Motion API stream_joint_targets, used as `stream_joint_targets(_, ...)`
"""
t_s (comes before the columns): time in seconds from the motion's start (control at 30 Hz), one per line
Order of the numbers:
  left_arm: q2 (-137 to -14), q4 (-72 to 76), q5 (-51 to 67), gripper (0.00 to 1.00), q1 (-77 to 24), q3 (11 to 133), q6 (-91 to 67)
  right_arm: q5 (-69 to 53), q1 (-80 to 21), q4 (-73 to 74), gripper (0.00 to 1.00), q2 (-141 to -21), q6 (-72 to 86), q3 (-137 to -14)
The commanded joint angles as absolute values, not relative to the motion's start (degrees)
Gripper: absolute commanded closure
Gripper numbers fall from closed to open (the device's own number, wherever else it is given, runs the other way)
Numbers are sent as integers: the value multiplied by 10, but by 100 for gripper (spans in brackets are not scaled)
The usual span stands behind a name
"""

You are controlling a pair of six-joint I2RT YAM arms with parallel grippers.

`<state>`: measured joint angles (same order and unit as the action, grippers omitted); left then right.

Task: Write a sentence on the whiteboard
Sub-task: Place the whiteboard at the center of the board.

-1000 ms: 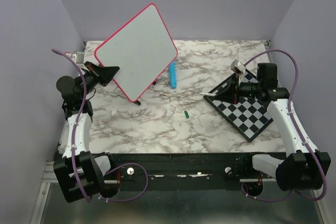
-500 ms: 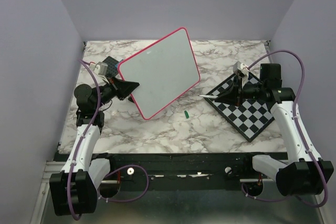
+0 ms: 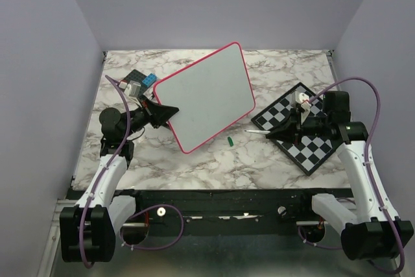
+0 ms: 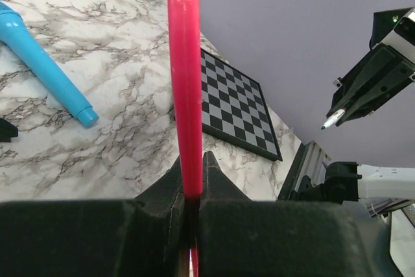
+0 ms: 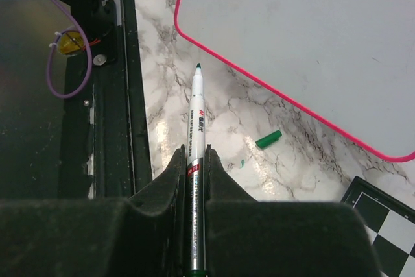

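Note:
The whiteboard [image 3: 207, 95] is lifted off the table and tilted, its white face blank, no sentence showing on it. My left gripper [image 3: 170, 111] is shut on its left pink-red rim [image 4: 185, 82], seen edge-on in the left wrist view. My right gripper [image 3: 280, 133] is shut on a white marker [image 5: 194, 118] with its green tip bare, pointing left, a short way right of the whiteboard's [image 5: 311, 37] lower edge. The marker [image 3: 256, 132] hangs above the table. Its green cap [image 3: 230, 141] lies on the marble below the board, also seen as the cap [image 5: 268, 138] in the right wrist view.
A black-and-white chessboard [image 3: 305, 128] lies at the right under my right arm; the chessboard [image 4: 237, 111] also shows in the left wrist view. A blue tube [image 4: 42, 63] lies on the marble behind the board. A small black and blue block [image 3: 139, 81] sits at the back left.
My left gripper has carried the whiteboard rightward and nearer, toward the table's middle. My right gripper has moved toward the near edge with the marker.

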<state>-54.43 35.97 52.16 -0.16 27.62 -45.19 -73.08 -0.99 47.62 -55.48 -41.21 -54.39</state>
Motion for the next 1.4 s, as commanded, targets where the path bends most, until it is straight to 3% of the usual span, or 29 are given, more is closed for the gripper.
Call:
stream_joint_targets(0.0,-536,468,533,100,-15,288,-473,-745,-5,463,99,-569,-420,-538)
stream_joint_targets(0.4,-528,418,533,100,-33,279,-435,-756,-5,456,99,-582,-422,-531)
stream_joint_targets(1.37,-561,497,570,100,-58,269,-450,-773,-5,450,100,-586,-430,-523)
